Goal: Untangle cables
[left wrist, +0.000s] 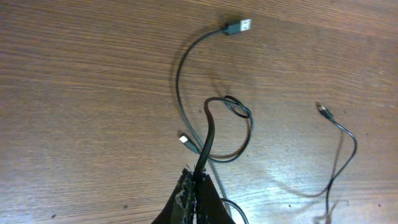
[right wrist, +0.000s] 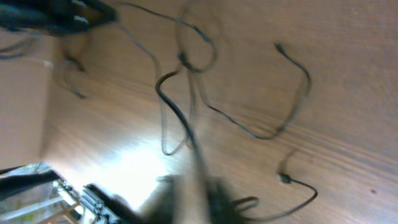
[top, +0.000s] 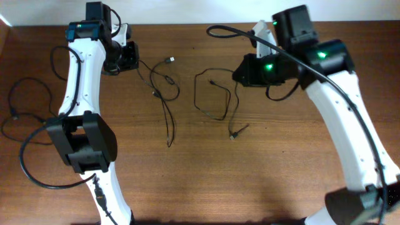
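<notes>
Two grippers and three separate groups of cables (top: 181, 94), one at the far left, are counted on the wooden table (top: 281, 175). The middle group (top: 167, 119) is laid just to the right of the left gripper (top: 125, 57). It is made up of a loop, a long tail run toward the robot's side, one USB-A plug (top: 170, 60) at the far end and one small plug (left wrist: 185, 139) beside the loop. Whether it is one cord or two cannot be settled where the strands cross. In the left wrist view the left gripper (left wrist: 198, 186) is seen closed on a flat black strand (left wrist: 208, 130) of this group, which is led up from between the fingers to a small tight loop (left wrist: 239, 112). The right group (top: 196, 94) is laid apart from the middle one, not touching it, just to the left of the right gripper (top: 240, 72). One open loop is seen, with one thin end (top: 214, 82) inside it and one plug (top: 234, 134) nearer the robot. The right wrist view is heavily blurred: the right group (right wrist: 307, 81) and its plug (right wrist: 283, 178) are made out, but the right gripper (right wrist: 199, 193) is only a dark smear. Its jaws are slightly parted, but whether any strand is touched cannot be told.
</notes>
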Robot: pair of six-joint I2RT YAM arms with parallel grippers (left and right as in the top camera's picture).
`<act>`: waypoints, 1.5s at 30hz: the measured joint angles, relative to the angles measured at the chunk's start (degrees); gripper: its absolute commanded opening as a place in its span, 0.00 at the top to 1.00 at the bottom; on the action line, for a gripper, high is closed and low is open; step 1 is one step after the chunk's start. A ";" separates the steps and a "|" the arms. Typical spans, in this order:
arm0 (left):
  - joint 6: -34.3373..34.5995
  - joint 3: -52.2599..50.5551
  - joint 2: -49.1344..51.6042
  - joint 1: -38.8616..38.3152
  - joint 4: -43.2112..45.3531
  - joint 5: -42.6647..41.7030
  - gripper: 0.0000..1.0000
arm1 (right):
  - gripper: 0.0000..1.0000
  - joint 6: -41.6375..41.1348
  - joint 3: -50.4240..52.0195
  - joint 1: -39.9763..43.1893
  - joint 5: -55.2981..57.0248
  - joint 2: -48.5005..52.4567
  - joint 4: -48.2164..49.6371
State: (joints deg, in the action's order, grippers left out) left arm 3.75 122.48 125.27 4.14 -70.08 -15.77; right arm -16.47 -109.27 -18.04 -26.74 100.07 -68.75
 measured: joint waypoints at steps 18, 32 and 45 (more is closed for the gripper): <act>-3.45 4.85 -31.34 9.51 10.43 -0.20 1.00 | 0.01 1.97 -0.02 0.00 5.01 6.49 -1.92; 1.92 9.75 -33.22 43.93 37.38 23.87 1.00 | 0.01 2.12 -0.02 0.00 5.97 6.49 -4.79; -4.70 9.68 -19.80 35.45 11.61 16.02 1.00 | 0.01 2.12 -0.02 0.00 6.38 6.49 -4.98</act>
State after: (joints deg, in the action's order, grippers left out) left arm -0.95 132.16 105.47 39.59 -58.48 0.25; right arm -14.35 -109.30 -18.04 -20.36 106.56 -73.73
